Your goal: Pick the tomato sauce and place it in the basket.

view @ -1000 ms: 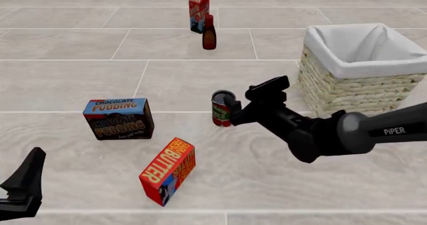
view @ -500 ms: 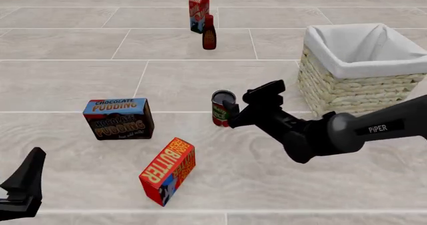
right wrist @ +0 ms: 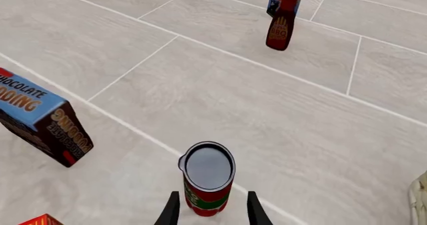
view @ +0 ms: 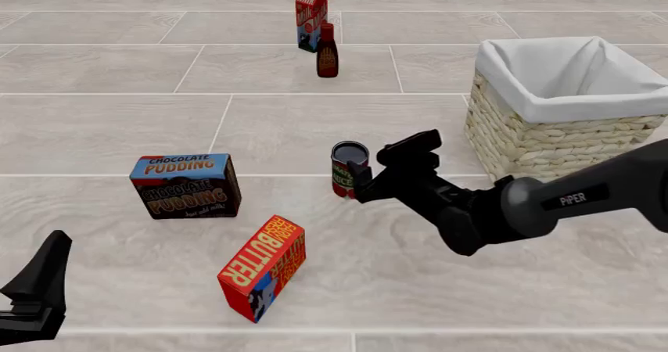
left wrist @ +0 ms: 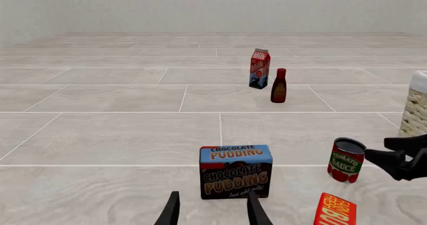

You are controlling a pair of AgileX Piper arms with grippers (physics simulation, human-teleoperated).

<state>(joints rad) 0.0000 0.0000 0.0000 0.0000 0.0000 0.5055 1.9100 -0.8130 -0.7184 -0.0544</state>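
tomato sauce upright just ahead of open right hand fingers

bare floor between the tomato sauce and the basket crossed only by the right gripper and its arm, chocolate pudding box and butter box well to the left, basket open on top, bottle and carton far behind

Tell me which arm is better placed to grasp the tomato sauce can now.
The right. The right gripper is open with its fingertips just short of the tomato sauce can, and the basket stands on that arm's side. The left gripper is at the front left, in front of the pudding box.
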